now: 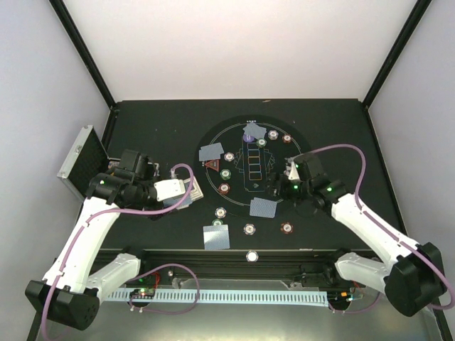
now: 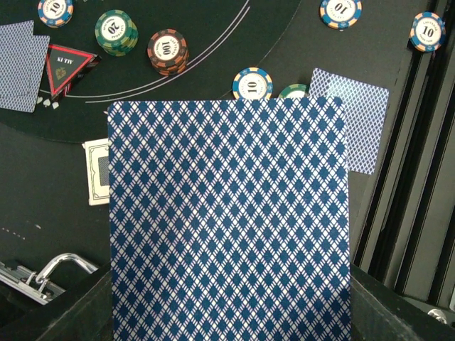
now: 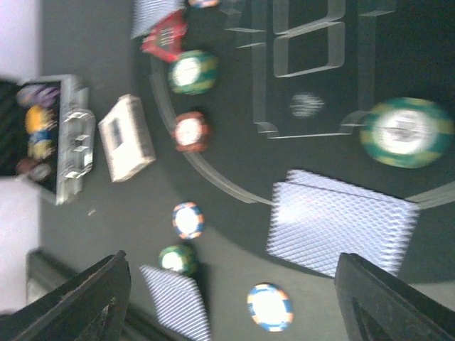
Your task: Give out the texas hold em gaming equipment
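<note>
deck (image 2: 227,220) clamped between left jaws

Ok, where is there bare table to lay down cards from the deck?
Free: the table right of the printed ring up to its right rim, and the far-left patch between the silver case and the far-left cards. Crowded: the ring's left side, with chips and red marker, and the near strip around the near-left cards. The left tool holds the deck.
</note>
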